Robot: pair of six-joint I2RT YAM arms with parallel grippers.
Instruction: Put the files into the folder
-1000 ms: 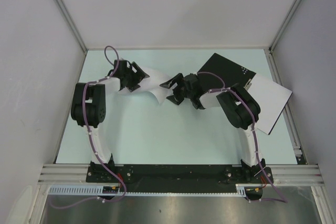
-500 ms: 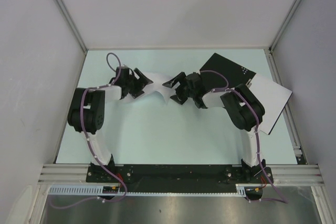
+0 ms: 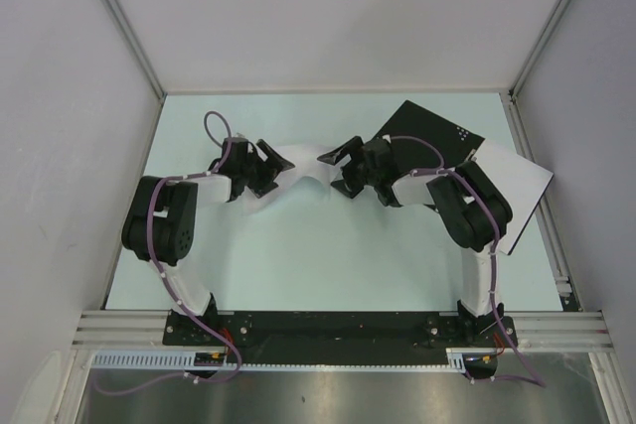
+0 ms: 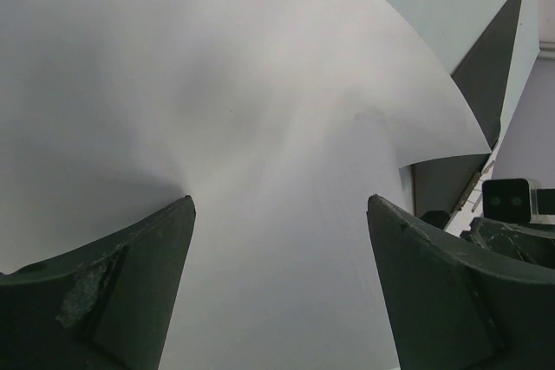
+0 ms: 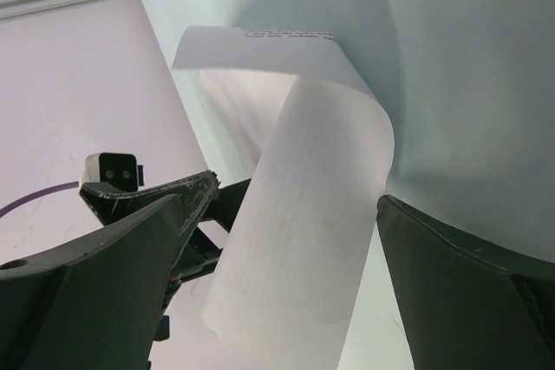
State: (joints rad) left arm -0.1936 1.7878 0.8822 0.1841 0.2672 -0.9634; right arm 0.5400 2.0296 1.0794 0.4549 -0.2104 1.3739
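The curled sheet (image 3: 301,171) sags less than a second ago. It is still a broad, arched sheet between the two pincers, and both arms have shifted a little. It spans from the left pincer (image 3: 270,164) across to the right pincer (image 3: 336,158). Both pincers stand spread wide and neither is pinching anything. The sheet bends in front of the left one's fingers and curls, printed lines showing, between the right one's.

I count two sheets. The second, a flat sheet (image 3: 519,194), lies behind the right pincer past its arm, touching the folder (image 3: 429,131). There is one folder, open with its black side up, just behind that pincer on the tabletop (image 3: 328,255).
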